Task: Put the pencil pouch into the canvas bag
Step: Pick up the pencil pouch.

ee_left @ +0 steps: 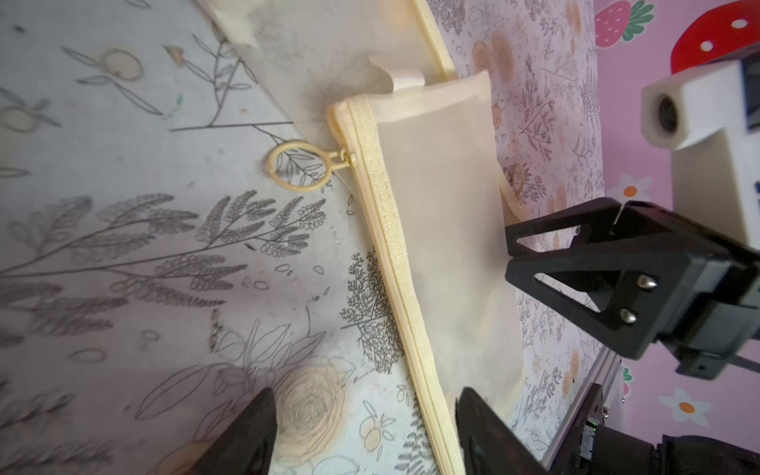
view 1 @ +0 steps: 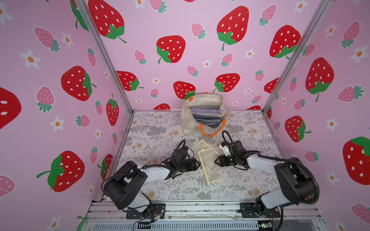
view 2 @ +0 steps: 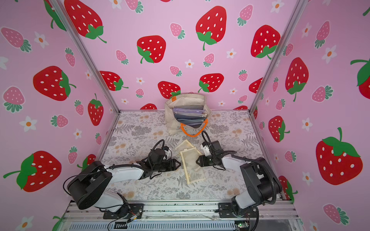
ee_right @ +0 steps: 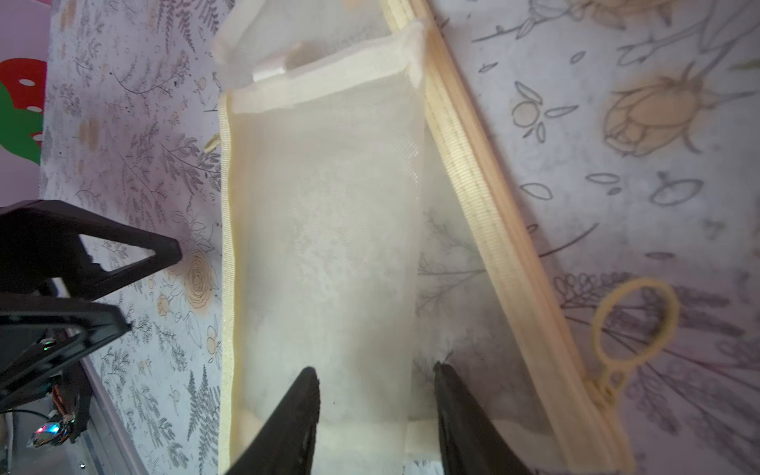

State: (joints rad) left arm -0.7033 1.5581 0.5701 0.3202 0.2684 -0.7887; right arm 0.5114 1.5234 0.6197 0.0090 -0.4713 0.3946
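Two cream mesh pouches lie overlapped mid-table. The upper pencil pouch (view 1: 210, 167) (view 2: 193, 168) has its zipper edge (ee_left: 395, 263) and ring pull (ee_left: 298, 166) toward my left arm. My left gripper (view 1: 198, 164) (ee_left: 366, 411) is open at that edge, with the zipper strip passing between its fingers (ee_left: 481, 432). My right gripper (view 1: 216, 161) (ee_right: 376, 378) is open on the opposite side, its fingers (ee_right: 304, 403) spread over the pouch mesh (ee_right: 325, 205). The canvas bag (view 1: 188, 124) (view 2: 172, 124) stands open at the back centre, orange handle (view 1: 212, 132) hanging forward.
The second pouch (view 1: 201, 146) (ee_right: 473, 185) lies partly under the first, its ring pull (ee_right: 633, 325) flat on the floral cloth (view 1: 152, 136). Purple and grey folders (view 1: 206, 116) fill the bag. Pink strawberry walls and metal posts (view 1: 112, 66) enclose the table.
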